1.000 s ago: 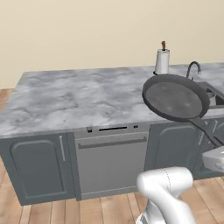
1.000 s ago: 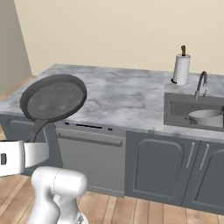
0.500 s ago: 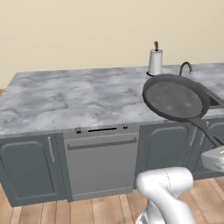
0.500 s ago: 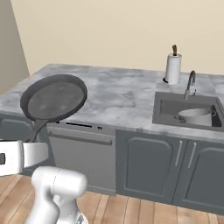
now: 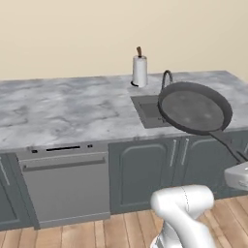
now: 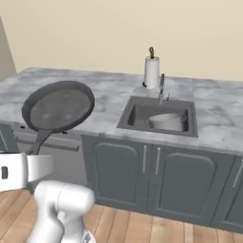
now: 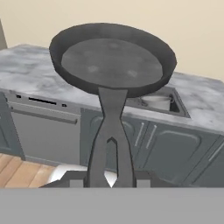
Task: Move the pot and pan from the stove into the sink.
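Observation:
My gripper (image 7: 110,181) is shut on the short handle of the pan (image 7: 111,61), a shallow dark grey skillet held up in the air in front of the counter. In the left base view the pan (image 5: 193,109) hangs before the sink (image 5: 147,111), its handle running down to the gripper (image 5: 242,162) at the right edge. From the right base view, the pan (image 6: 59,107) is left of the sink (image 6: 130,111), above the gripper (image 6: 32,153). The silver pot (image 6: 166,121) sits inside the basin. The stove is out of view.
A gooseneck faucet (image 6: 162,88) and a paper towel roll (image 6: 152,71) stand behind the sink on the grey marble counter (image 6: 109,90). Below it are a dishwasher (image 5: 65,186) and grey cabinet doors (image 6: 156,175). The floor is wooden.
The whole picture has shifted left as the base drives right along the counter, so the sink now sits nearer the middle. The pan stays held in the same place relative to the cameras.

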Available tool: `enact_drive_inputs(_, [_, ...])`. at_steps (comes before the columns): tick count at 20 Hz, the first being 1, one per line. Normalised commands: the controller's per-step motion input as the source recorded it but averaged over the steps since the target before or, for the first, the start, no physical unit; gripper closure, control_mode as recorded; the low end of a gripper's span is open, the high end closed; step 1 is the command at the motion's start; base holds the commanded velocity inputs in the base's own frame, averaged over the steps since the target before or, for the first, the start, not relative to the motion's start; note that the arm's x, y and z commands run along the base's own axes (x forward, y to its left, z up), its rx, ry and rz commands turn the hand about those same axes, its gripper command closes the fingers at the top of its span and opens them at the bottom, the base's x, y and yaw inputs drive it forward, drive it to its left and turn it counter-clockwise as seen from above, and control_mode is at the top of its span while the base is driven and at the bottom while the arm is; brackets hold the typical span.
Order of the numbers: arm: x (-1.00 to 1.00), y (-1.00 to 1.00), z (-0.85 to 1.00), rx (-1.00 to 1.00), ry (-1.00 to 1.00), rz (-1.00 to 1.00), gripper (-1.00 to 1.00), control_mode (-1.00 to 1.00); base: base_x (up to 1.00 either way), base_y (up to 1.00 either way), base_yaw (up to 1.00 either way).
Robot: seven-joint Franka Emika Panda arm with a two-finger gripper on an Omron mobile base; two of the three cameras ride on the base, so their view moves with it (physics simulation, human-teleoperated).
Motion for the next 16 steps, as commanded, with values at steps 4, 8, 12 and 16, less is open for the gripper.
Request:
enact_drive_inputs(4, [0.00,0.00,0.00,0.00,0.00,0.00,1.00,1.00,0.00,-0.88,0.00])
enact_drive_inputs(8, [0.00,0.00,0.00,0.00,0.00,0.00,1.00,1.00,0.00,-0.72,0.00])
enact_drive_inputs(12, [0.00,0.00,0.00,0.00,0.00,0.00,1.00,1.00,0.00,-0.36,0.00])
enact_drive_inputs(16, [0.00,0.00,0.00,0.00,0.00,0.00,1.00,1.00,0.06,0.00,0.00])
